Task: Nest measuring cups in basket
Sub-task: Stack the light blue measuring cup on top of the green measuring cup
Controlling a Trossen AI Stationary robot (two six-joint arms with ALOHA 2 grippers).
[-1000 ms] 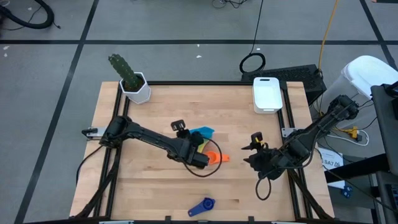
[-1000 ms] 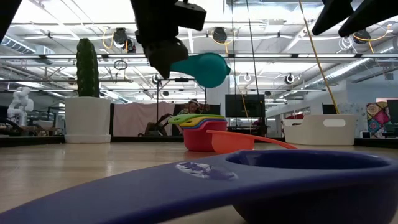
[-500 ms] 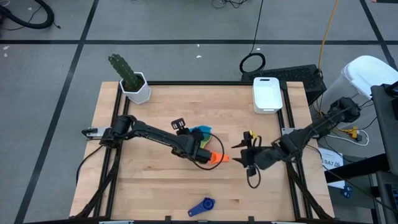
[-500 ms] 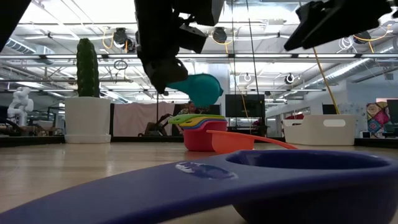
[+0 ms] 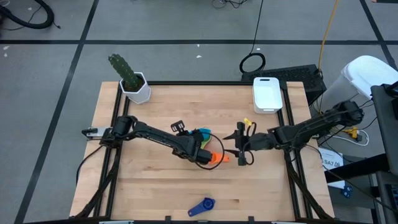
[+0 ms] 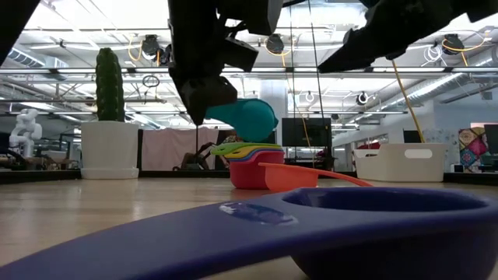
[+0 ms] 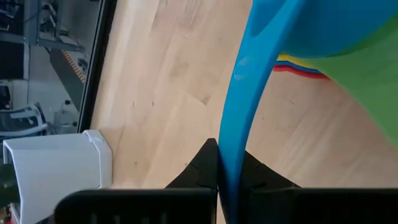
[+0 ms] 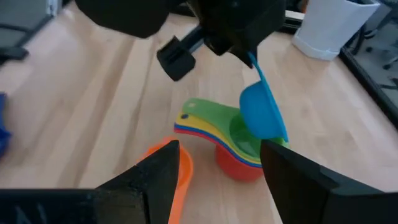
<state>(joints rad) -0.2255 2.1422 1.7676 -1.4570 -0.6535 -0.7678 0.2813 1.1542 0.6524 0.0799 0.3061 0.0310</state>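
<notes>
Cups: four stacked [image 8: 233, 140], one orange [image 8: 177, 168], one dark blue [image 5: 202, 206].

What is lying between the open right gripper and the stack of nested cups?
In the right wrist view, the orange cup lies on the table between the right gripper and the nested stack; the high view agrees.

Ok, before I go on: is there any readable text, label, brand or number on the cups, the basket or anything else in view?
No text can be read in any view.
Dark blue cup, low view: a pale raised mark on its handle, too blurred to read.
Stacked cups, light blue cup held by the left gripper: no markings visible.
Basket, cactus pot: plain white, no label.
</notes>
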